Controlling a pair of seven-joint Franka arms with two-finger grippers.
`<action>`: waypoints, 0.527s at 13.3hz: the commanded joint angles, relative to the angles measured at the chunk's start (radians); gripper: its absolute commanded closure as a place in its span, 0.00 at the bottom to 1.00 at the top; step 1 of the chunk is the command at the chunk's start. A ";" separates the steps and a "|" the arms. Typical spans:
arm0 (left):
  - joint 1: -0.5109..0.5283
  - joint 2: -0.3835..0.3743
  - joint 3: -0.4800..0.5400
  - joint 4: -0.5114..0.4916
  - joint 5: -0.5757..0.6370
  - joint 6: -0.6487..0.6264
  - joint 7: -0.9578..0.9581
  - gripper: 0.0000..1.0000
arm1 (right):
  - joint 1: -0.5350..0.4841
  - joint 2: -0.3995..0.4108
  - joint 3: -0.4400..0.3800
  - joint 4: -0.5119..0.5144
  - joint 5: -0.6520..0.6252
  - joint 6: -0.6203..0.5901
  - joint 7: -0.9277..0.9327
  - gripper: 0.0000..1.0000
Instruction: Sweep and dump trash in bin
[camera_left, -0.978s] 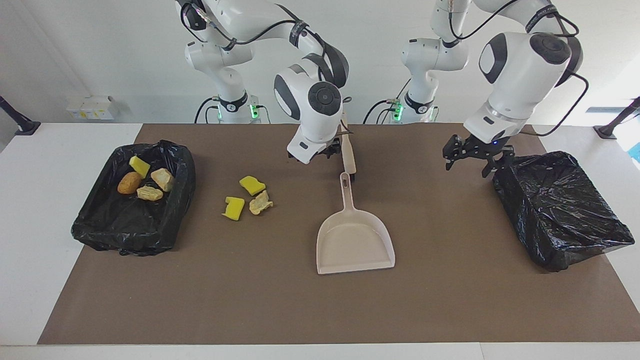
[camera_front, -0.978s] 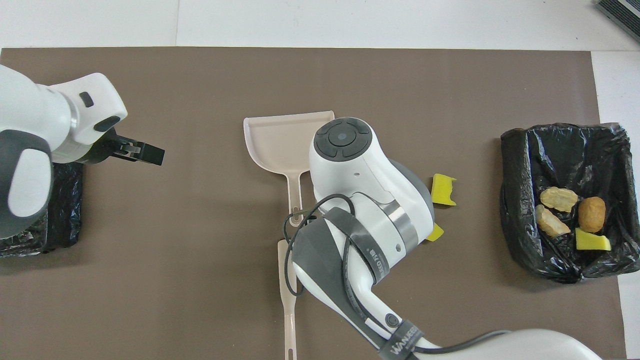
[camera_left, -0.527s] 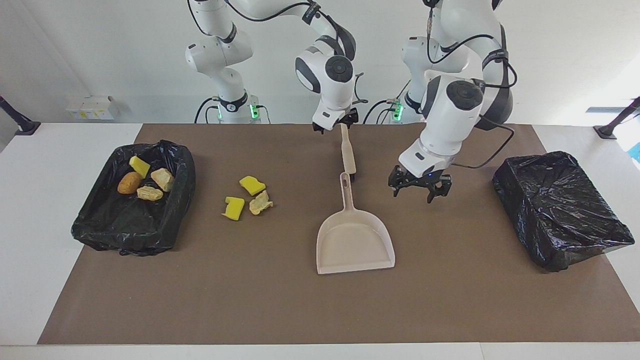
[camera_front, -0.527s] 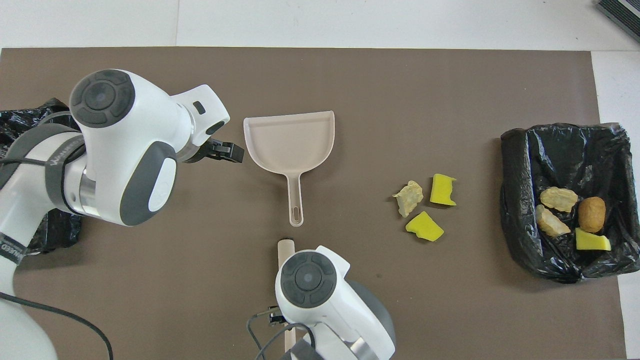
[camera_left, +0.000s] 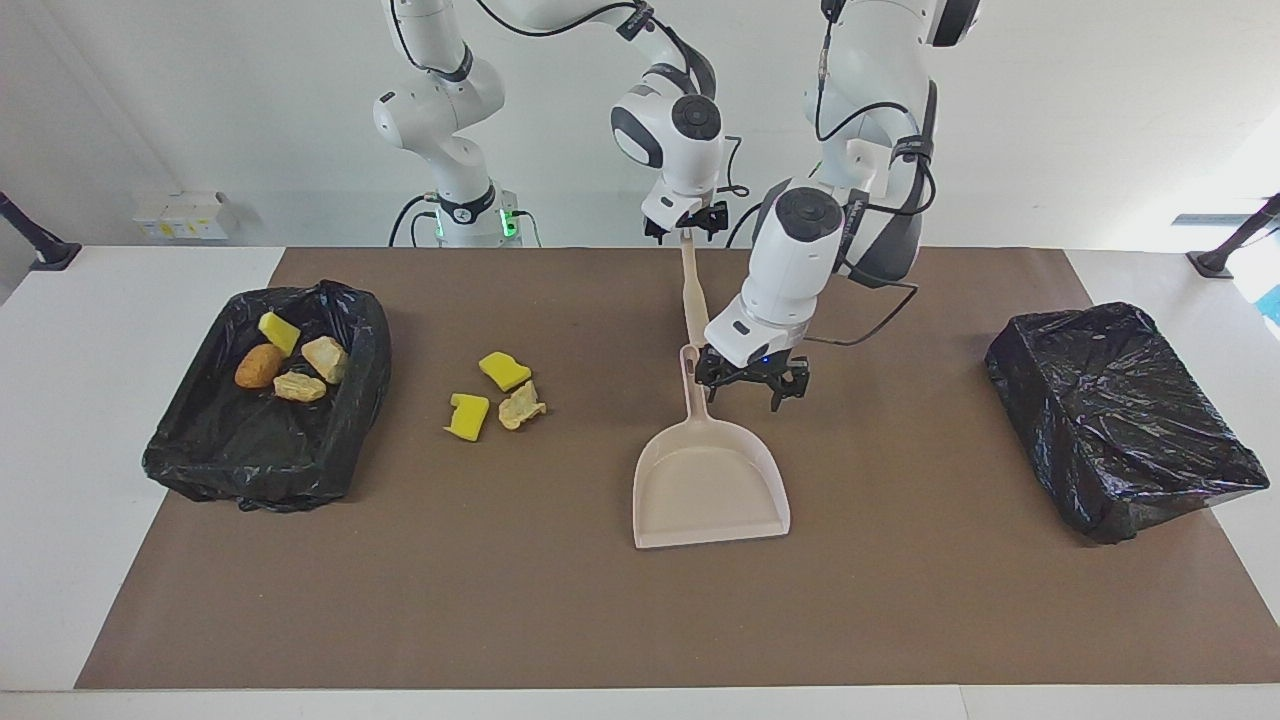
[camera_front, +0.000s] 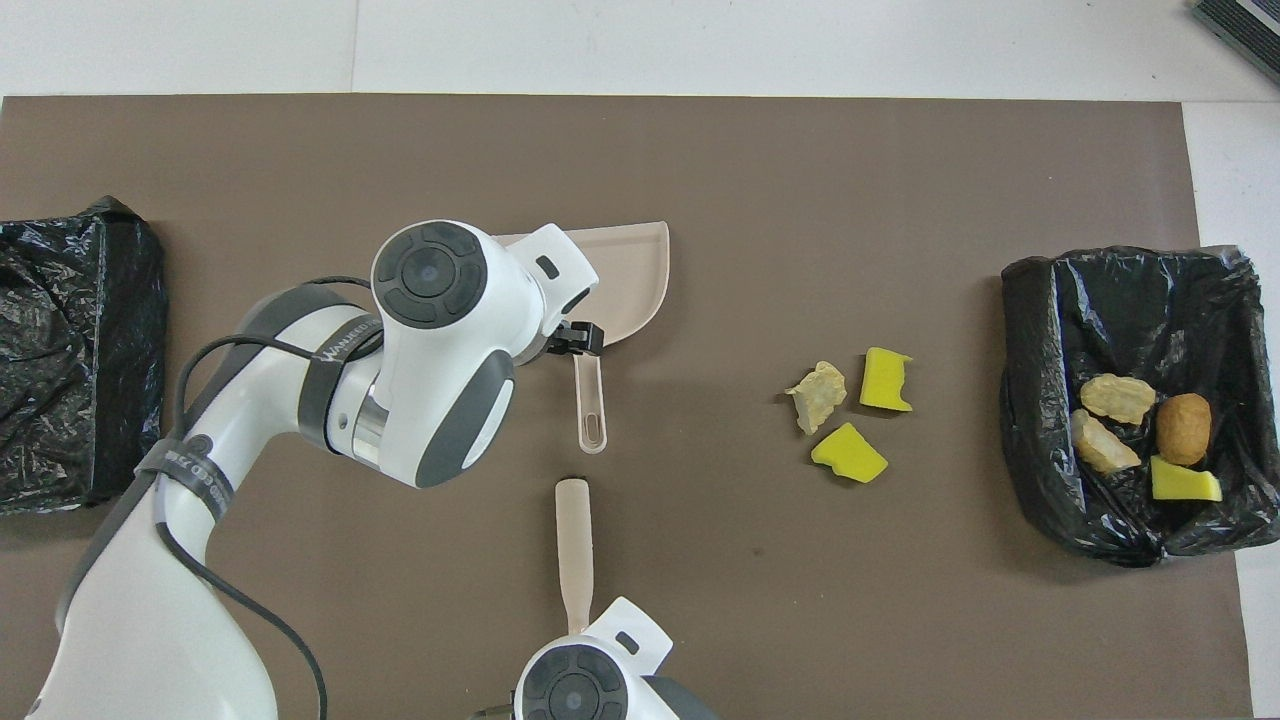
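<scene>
Bins lined with black plastic sit at both ends of the brown mat (camera_left: 900, 600), each at mid-height of the facing view. The bin (camera_left: 355, 400) at the right arm's end holds four pieces of trash: a yellow sponge chunk (camera_left: 278, 332), an orange-brown lump (camera_left: 259, 366) and two tan lumps (camera_left: 325, 358). The second bin (camera_left: 1120, 420), at the left arm's end, does not show its inside.

Three loose scraps (camera_left: 504, 370) lie close together on the mat between the filled bin and the beige dustpan (camera_left: 710, 480). Two are yellow and one is tan.

The dustpan lies in the middle of the frame, handle toward the robots and mouth toward the lower edge. The left gripper (camera_left: 750, 388) hangs well above the mat beside the dustpan's handle, jaws spread wide and holding nothing. The loose scraps are well apart from it, toward the right arm's end.

The right gripper (camera_left: 683, 225) is at the upper end of the brush handle (camera_left: 693, 300), which lies in line with the dustpan's handle. It has not closed on the handle.

Bare mat stretches along the whole lower part of the frame and between the dustpan and the second bin.
</scene>
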 joint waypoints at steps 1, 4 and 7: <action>-0.051 -0.022 0.018 -0.072 -0.007 0.047 -0.040 0.00 | 0.001 -0.019 -0.005 -0.026 0.024 0.034 0.013 0.38; -0.082 -0.036 0.014 -0.092 -0.008 0.049 -0.132 0.00 | 0.001 -0.014 -0.005 -0.020 0.024 0.060 0.002 1.00; -0.102 -0.057 0.005 -0.134 -0.019 0.052 -0.166 0.00 | -0.005 0.004 -0.009 -0.003 0.018 0.058 -0.025 1.00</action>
